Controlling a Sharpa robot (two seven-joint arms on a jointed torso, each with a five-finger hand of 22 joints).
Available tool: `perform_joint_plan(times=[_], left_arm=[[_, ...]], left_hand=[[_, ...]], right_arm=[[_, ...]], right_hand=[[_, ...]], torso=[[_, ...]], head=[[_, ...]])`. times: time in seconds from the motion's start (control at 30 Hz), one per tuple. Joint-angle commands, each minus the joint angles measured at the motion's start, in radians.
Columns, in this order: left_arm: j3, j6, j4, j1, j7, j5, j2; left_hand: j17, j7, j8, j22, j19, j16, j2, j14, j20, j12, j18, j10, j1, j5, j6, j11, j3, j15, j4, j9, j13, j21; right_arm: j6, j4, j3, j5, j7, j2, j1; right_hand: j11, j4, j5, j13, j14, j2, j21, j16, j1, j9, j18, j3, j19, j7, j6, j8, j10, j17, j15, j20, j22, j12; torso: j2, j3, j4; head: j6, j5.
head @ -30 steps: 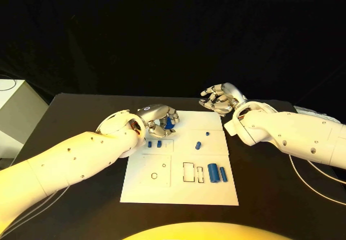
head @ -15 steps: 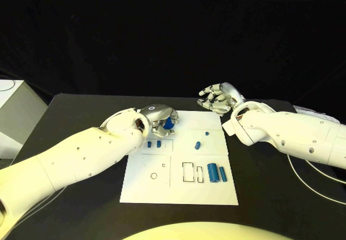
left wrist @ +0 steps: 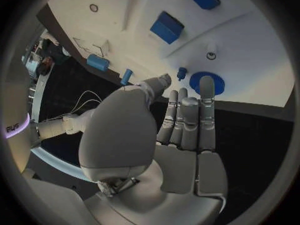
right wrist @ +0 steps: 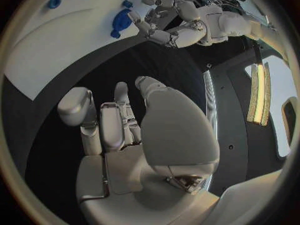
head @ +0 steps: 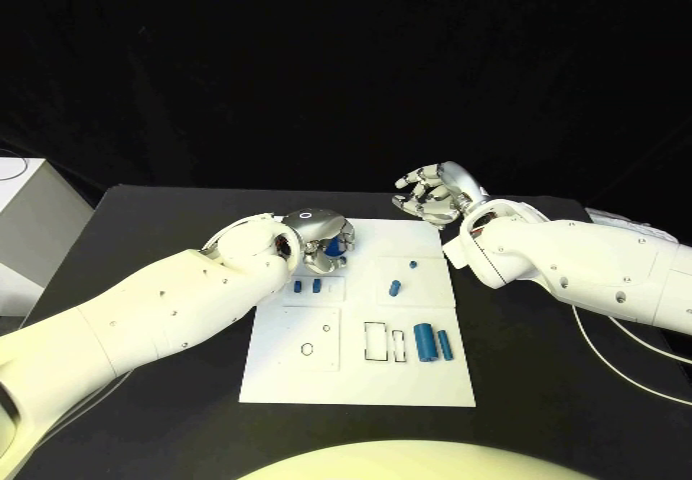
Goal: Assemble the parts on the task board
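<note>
The white task board (head: 361,385) lies mid-table. My left hand (head: 320,242) hovers over its far left corner, fingers curled and part open, holding nothing. A round blue part (left wrist: 199,82) lies on the board right at its fingertips (left wrist: 207,85), with a small blue peg (left wrist: 181,73) beside it; the right wrist view shows the same blue part (right wrist: 119,20) under the left hand (right wrist: 169,21). My right hand (head: 433,195) hangs off the board's far right corner, fingers loosely apart and empty. Two small blue pieces (head: 307,286), a blue piece (head: 394,290) and two blue cylinders (head: 433,344) sit on the board.
Outlined slots (head: 385,344) and a small ring (head: 307,350) mark the board's near half. A white box (head: 22,220) stands at the table's left edge. A thin cable (head: 620,370) trails across the table on the right, under my right arm.
The left hand has turned slightly and its fingers have dropped closer to the board at the far left corner. The right hand has stayed where it was.
</note>
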Motion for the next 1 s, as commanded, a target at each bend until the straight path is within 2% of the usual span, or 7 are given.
perform_joint_plan(times=[0.03,0.2,0.63,1.0], left_arm=[[-0.001,0.031,-0.009,0.003,-0.005,-0.014,0.008],[-0.003,0.032,-0.030,0.002,0.002,-0.011,0.021],[-0.006,0.041,-0.058,0.002,0.009,-0.004,0.042],[-0.022,0.076,-0.065,0.002,0.010,-0.003,0.042]], left_hand=[[0.000,0.000,-0.004,0.003,0.000,0.007,0.007,0.008,-0.009,0.004,0.012,0.010,-0.003,0.000,0.010,-0.002,0.008,0.000,-0.002,-0.001,0.001,0.007],[-0.004,0.000,-0.007,0.006,-0.001,0.009,0.010,0.006,-0.010,0.002,0.012,0.009,0.000,0.000,0.016,-0.002,0.016,0.000,-0.005,-0.002,-0.001,0.011],[0.001,0.002,-0.018,0.014,-0.005,0.021,0.018,0.010,-0.008,-0.001,0.011,0.015,0.004,0.000,0.023,-0.001,0.033,0.003,-0.011,-0.005,-0.004,0.021],[0.007,0.005,-0.021,0.028,-0.015,0.040,0.031,0.015,-0.006,0.000,0.011,0.052,0.005,-0.002,0.064,-0.006,0.052,0.005,-0.026,-0.001,-0.006,0.040]], right_arm=[[-0.001,0.003,0.000,-0.007,0.013,0.001,0.000],[0.000,0.004,0.000,-0.007,0.013,0.002,0.000],[0.004,0.004,0.000,-0.008,0.012,0.005,0.000],[0.007,0.004,0.000,-0.008,0.012,0.006,0.000]], right_hand=[[-0.006,-0.002,0.005,-0.003,0.000,-0.011,-0.002,-0.004,-0.003,0.002,0.019,0.008,0.007,-0.001,0.007,0.004,0.004,-0.001,-0.007,-0.003,0.000,-0.004],[-0.006,-0.002,0.005,-0.003,0.000,-0.011,-0.002,-0.004,-0.003,0.002,0.019,0.008,0.007,-0.001,0.007,0.004,0.004,-0.001,-0.007,-0.003,0.000,-0.004],[-0.006,-0.002,0.006,-0.004,0.001,-0.011,-0.002,-0.002,-0.004,0.002,0.019,0.009,0.008,-0.001,0.007,0.004,0.004,0.001,-0.007,-0.003,0.000,-0.004],[-0.006,-0.002,0.006,-0.004,0.001,-0.011,-0.002,-0.002,-0.004,0.002,0.019,0.009,0.008,-0.001,0.007,0.004,0.004,0.001,-0.007,-0.003,0.000,-0.004]], torso=[[0.000,-0.0006,-0.0004],[0.001,-0.0011,-0.0011],[0.000,0.0004,-0.0001],[-0.002,0.0002,0.0003]], head=[[-0.002,-0.001],[-0.002,-0.001],[-0.008,-0.004],[-0.015,-0.005]])
